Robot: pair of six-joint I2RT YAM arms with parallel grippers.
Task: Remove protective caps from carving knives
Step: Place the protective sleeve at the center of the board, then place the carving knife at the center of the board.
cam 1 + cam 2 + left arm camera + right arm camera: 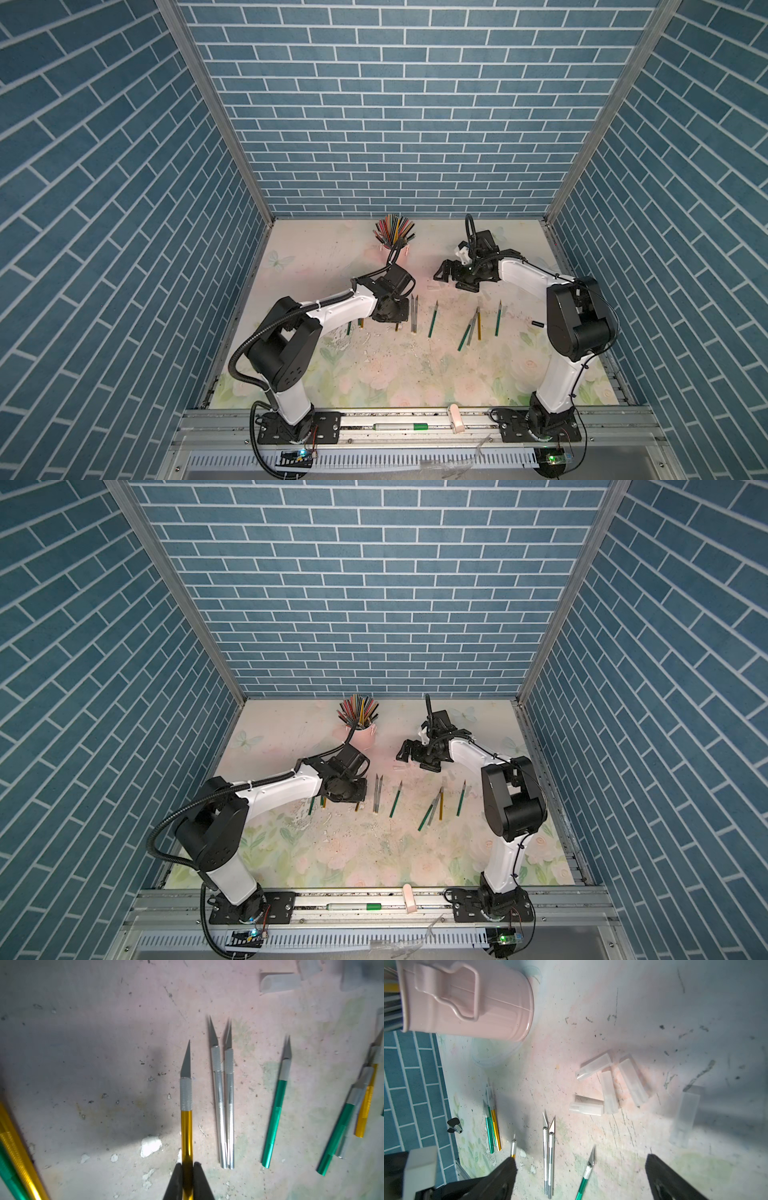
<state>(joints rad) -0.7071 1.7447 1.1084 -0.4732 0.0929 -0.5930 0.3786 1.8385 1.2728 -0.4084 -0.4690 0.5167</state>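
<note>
The left end effector (187, 1180) runs off the edge of its wrist view, and so does the gold knife (186, 1126) between its fingers. In the right wrist view one cap (685, 1115) is a blur, and the pink cup (467, 1001) is cut off.

1. There were eleven knives (433, 319): five green, three gold, three silver.
2. Four loose caps (608, 1093) showed clearly.
3. There was one cup (467, 1001); its pencils (394, 227) were too bunched to count.
4. There was one green-capped marker (401, 426).
5. There was one clip (454, 1126).
</note>
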